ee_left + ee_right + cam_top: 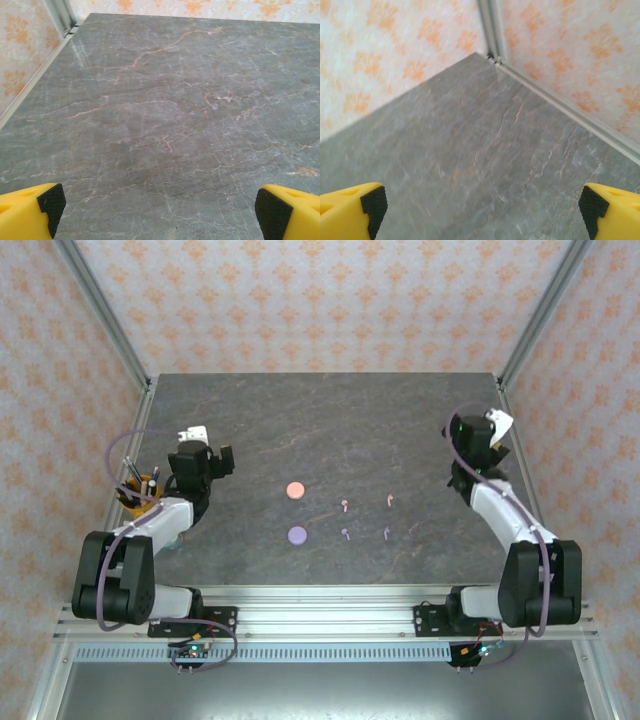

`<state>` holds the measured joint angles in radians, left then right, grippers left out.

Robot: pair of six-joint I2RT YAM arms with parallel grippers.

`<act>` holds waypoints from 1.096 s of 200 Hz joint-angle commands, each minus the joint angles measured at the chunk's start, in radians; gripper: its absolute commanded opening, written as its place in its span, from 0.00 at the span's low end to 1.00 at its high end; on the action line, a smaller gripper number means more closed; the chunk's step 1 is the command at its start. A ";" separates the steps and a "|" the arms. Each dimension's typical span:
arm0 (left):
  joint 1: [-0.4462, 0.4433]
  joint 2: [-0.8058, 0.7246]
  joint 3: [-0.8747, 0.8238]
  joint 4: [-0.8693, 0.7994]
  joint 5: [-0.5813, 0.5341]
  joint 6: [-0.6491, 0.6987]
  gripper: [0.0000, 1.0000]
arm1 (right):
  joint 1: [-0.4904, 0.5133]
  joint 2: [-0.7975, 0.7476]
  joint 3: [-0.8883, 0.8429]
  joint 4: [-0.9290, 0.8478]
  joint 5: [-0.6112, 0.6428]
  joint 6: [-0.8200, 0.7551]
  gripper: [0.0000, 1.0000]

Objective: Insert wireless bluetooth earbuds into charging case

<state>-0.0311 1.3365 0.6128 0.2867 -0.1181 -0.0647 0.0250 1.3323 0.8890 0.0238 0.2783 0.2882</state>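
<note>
Two round disc cases lie mid-table: a pink charging case (pixel 295 490) and, nearer me, a lilac one (pixel 297 535); both look closed. To their right lie the tiny earbuds, two pale pink (pixel 345 505) (pixel 389 501) and two lilac (pixel 345 533) (pixel 387 533). My left gripper (pixel 226 459) hovers at the table's left, well away from the cases. In the left wrist view it (pixel 161 210) is open over bare stone. My right gripper (pixel 493 446) is at the far right, beyond the earbuds. In the right wrist view it (pixel 483 210) is open, facing the table's back corner.
A yellow cup (pixel 141 489) holding pens stands by the left arm. Metal frame posts (pixel 491 30) and patterned walls (pixel 320 300) close in the dark stone table (pixel 330 430) on three sides. A rail (pixel 320 625) runs along the near edge.
</note>
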 commanded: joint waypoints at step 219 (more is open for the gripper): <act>-0.005 -0.154 0.263 -0.689 0.098 -0.640 1.00 | 0.932 0.620 0.746 -1.003 -0.343 0.334 0.84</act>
<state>-0.0311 1.1992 0.8742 -0.3466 -0.0036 -0.6453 0.9264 1.9110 1.5810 -0.8394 -0.0574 0.6456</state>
